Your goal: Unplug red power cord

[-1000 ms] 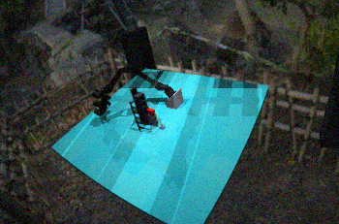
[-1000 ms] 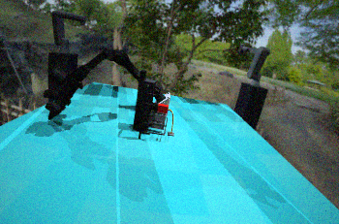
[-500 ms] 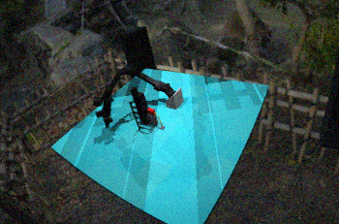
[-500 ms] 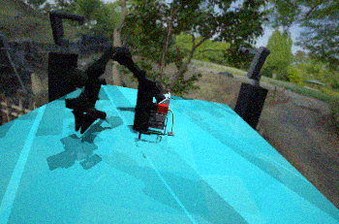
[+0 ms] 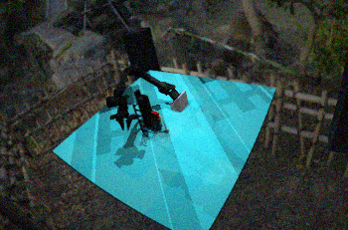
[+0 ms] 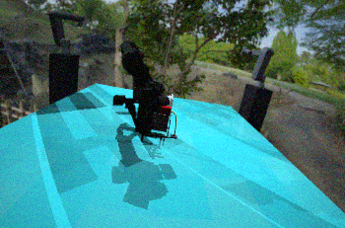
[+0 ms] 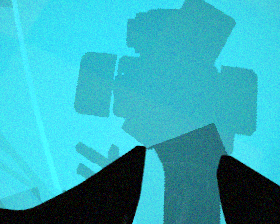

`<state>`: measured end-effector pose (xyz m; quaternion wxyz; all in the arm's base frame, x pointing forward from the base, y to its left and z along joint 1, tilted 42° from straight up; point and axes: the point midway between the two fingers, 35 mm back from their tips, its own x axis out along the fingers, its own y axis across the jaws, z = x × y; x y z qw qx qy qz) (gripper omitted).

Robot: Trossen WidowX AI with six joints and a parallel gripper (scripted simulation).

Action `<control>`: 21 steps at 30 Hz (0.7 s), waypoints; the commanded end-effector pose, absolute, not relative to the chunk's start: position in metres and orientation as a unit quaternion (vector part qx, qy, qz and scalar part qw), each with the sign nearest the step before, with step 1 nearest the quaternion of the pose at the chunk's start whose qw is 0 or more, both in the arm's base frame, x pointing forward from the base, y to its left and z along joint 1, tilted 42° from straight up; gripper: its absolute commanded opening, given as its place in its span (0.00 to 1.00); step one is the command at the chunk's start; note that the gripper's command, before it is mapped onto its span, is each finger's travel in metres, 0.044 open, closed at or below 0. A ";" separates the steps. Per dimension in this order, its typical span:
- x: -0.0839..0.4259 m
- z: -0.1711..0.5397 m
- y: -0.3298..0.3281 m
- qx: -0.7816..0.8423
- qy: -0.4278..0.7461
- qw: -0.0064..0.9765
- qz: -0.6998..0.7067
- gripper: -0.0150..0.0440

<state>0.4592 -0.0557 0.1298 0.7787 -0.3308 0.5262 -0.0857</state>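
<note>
The black power strip stands upright on the cyan table top. The red plug sits in its side, and the thin red cord loops down from it to the table. My gripper hangs just left of the strip, pointing down, apart from the plug. In the wrist view its fingers stand partly apart with only the table top and the arm's shadow between them. It holds nothing.
A small white block lies on the table behind the strip. Black camera posts stand at the table's far corners. Wooden fences run around the table's edges.
</note>
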 end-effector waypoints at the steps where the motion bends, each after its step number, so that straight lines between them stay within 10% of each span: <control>1: 0.445 0.105 0.000 -0.416 0.548 0.726 0.003 0.53; 21: 0.281 0.039 0.077 -0.600 0.681 0.339 0.247 0.53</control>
